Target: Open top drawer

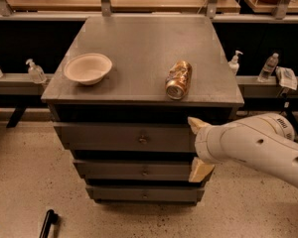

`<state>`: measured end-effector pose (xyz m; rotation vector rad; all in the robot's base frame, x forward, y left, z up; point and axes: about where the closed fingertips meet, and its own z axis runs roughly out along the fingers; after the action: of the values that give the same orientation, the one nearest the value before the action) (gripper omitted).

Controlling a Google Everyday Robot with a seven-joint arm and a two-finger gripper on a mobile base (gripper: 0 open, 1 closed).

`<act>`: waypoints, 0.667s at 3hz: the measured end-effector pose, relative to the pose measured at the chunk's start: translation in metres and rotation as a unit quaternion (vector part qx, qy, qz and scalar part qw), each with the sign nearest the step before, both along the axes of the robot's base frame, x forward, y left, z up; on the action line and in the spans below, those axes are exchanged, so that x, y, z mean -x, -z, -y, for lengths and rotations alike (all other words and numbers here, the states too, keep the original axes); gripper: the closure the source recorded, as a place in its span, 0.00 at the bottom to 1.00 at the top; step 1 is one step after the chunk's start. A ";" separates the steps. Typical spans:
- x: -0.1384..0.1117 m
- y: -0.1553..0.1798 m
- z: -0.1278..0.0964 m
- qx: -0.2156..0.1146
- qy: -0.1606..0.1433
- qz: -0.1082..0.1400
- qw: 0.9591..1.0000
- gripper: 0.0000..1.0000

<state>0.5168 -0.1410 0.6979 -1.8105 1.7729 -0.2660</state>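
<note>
The top drawer [114, 138] is the widest grey drawer of three under the grey cabinet top, shut flush, with a small round metal knob [142, 140] at its middle. My gripper [197, 148] is in front of the drawer's right end, to the right of the knob. Its two tan fingertips [194, 124] stand wide apart, one above the other, and hold nothing. The white arm comes in from the lower right.
A white bowl [88, 68] and a gold can [179, 80] lying on its side rest on the cabinet top [144, 43]. Two narrower drawers [139, 171] sit below. Bottles [36, 72] stand on side ledges. A black object [48, 222] lies on the floor at lower left.
</note>
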 end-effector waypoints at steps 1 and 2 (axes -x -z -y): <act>-0.019 0.011 0.010 -0.002 0.030 -0.031 0.999 0.00; -0.019 0.011 0.010 -0.002 0.030 -0.031 0.999 0.00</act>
<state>0.5354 -0.1513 0.6867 -1.7818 1.8718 -0.2329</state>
